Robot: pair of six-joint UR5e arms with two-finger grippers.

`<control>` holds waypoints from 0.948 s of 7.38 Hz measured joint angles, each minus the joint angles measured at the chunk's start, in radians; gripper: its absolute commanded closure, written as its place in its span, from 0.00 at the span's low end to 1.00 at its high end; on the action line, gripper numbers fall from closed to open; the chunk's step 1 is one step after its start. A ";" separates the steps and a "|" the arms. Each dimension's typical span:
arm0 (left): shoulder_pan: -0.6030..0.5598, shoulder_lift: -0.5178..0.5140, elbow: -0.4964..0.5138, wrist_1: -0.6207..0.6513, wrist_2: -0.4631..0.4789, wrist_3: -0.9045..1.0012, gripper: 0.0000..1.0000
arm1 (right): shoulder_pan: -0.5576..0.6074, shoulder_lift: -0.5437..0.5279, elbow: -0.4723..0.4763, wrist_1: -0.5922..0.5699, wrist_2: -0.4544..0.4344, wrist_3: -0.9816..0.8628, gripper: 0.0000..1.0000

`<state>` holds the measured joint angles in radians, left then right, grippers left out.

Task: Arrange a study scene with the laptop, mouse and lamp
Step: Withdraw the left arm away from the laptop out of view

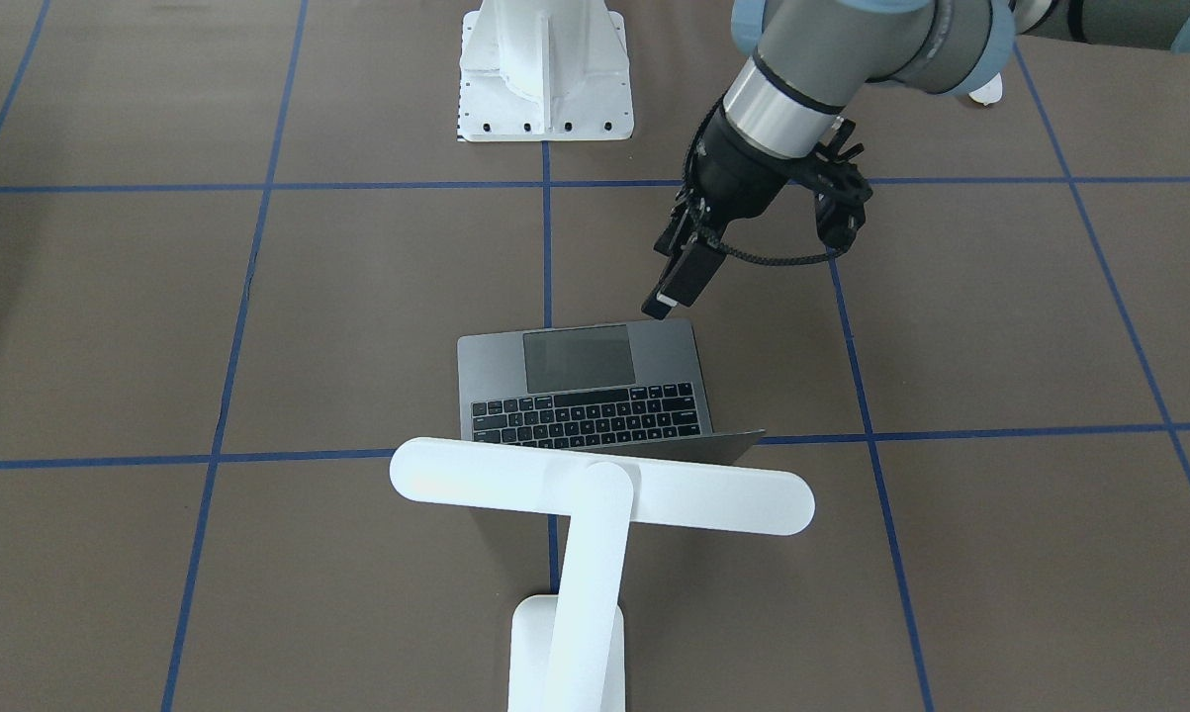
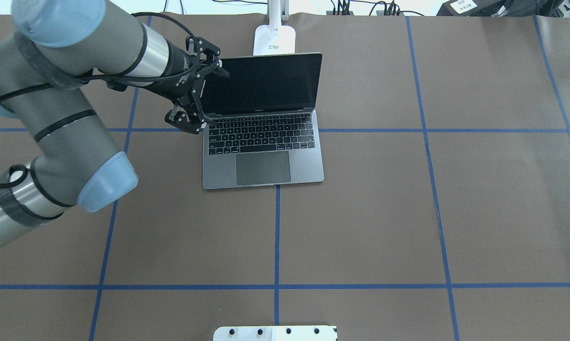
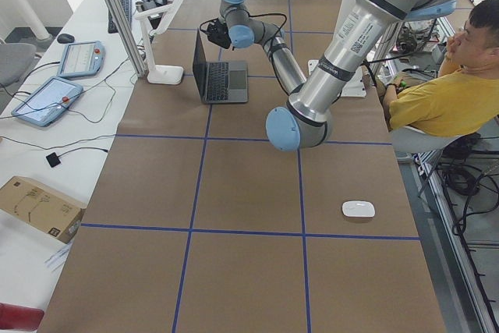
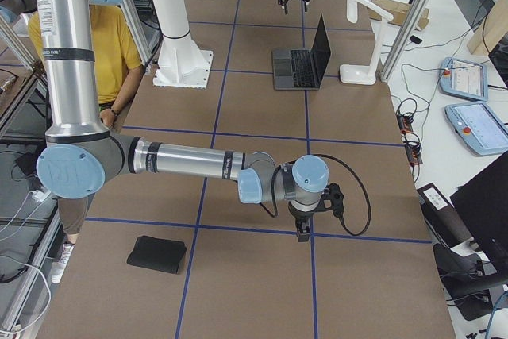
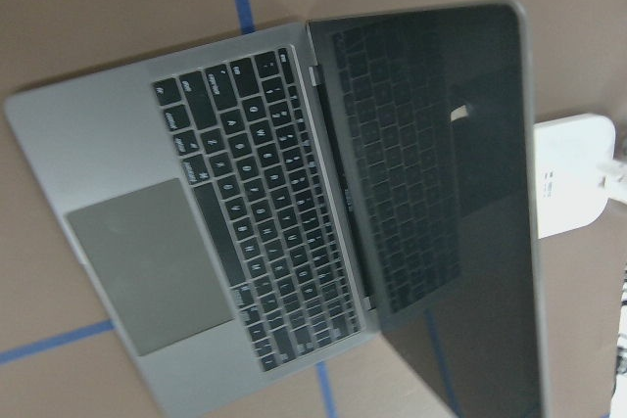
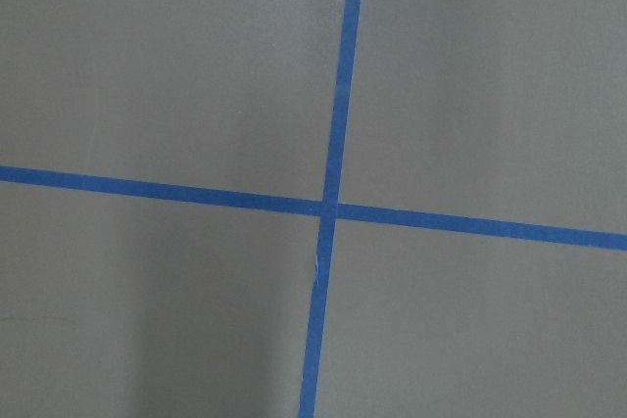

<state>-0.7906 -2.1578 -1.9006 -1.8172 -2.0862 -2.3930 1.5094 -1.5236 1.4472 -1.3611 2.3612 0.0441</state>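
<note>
The lamp [image 2: 274,40] blocks the laptop's [image 2: 263,142] rear, the left gripper [image 2: 187,122] its left edge; front and right are open table [image 2: 384,213].

Brown table [image 2: 384,213], blue tape grid [image 2: 276,237]; white side bench [image 3: 19,165]; bright even light.

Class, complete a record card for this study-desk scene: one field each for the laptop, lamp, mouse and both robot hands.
Laptop: open, screen dark, middle of the table
Lamp: stands behind the laptop's screen
Mouse: alone near the table's end on the robot's left
Left hand: above the laptop's left edge; open
Right hand: points down over a blue tape cross; open or shut unclear
</note>
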 measured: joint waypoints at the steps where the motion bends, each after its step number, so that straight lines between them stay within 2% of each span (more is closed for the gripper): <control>1: 0.001 0.072 -0.091 0.062 -0.024 0.156 0.00 | 0.000 -0.003 0.010 0.001 0.006 0.023 0.01; 3: 0.002 0.217 -0.231 0.210 -0.036 0.509 0.00 | 0.000 -0.031 0.047 -0.002 0.010 0.046 0.01; 4: -0.005 0.295 -0.268 0.240 -0.034 0.679 0.00 | 0.000 -0.063 0.083 -0.005 0.011 0.049 0.01; 7: -0.111 0.514 -0.301 0.253 -0.032 1.263 0.00 | 0.000 -0.207 0.218 -0.009 0.018 0.053 0.01</control>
<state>-0.9012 -1.6443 -2.2019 -1.5637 -2.1186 -1.1300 1.5095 -1.7304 1.6655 -1.3696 2.3790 0.0967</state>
